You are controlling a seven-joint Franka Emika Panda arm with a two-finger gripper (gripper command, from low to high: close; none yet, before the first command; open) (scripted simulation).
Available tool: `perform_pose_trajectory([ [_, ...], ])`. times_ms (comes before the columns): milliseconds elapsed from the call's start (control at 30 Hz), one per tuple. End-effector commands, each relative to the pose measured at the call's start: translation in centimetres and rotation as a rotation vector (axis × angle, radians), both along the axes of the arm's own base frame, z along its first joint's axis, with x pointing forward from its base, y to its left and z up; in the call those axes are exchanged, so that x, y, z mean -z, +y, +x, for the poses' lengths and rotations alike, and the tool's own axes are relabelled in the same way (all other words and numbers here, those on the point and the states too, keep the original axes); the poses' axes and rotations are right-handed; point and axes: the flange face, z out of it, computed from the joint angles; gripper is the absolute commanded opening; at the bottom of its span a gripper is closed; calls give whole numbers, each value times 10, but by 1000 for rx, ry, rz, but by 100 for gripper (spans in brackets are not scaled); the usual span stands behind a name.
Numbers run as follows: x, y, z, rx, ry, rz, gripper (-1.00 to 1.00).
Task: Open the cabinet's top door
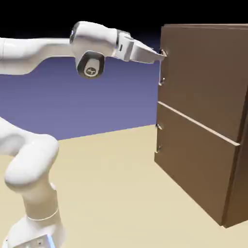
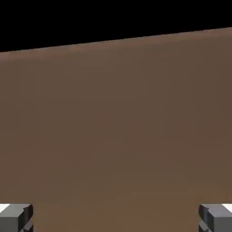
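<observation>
Base of the white robot arm [image 1: 41,198] stands at the exterior view's lower left. Above it, the upper arm section extends right, terminating in the gripper [image 1: 157,56]. The gripper is released: its two grey fingertips [image 2: 16,218] are spread wide apart in the hand view, with brown surface visible between them. In the exterior view, the fingertips are at the handle [image 1: 162,53] on the left edge of the top door [image 1: 203,72]; contact cannot be determined. The cabinet [image 1: 232,193] occupies the right side, the top door above a pale seam [image 1: 198,123] and the lower panel [image 1: 193,160].
</observation>
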Motion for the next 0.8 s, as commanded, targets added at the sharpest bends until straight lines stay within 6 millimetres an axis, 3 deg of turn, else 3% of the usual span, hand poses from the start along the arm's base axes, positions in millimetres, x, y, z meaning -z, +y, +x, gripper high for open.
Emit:
perform_pose_trajectory([
  [0, -5, 8, -2, 1, -22, -2, 0],
  [200, -19, 66, -7, -8, -134, -27, 0],
  [400, -2, 127, 11, -35, -200, -66, 0],
  [567, 36, 171, 43, -63, -216, -101, 0],
  [767, 110, 204, 100, -93, -190, -132, 0],
])
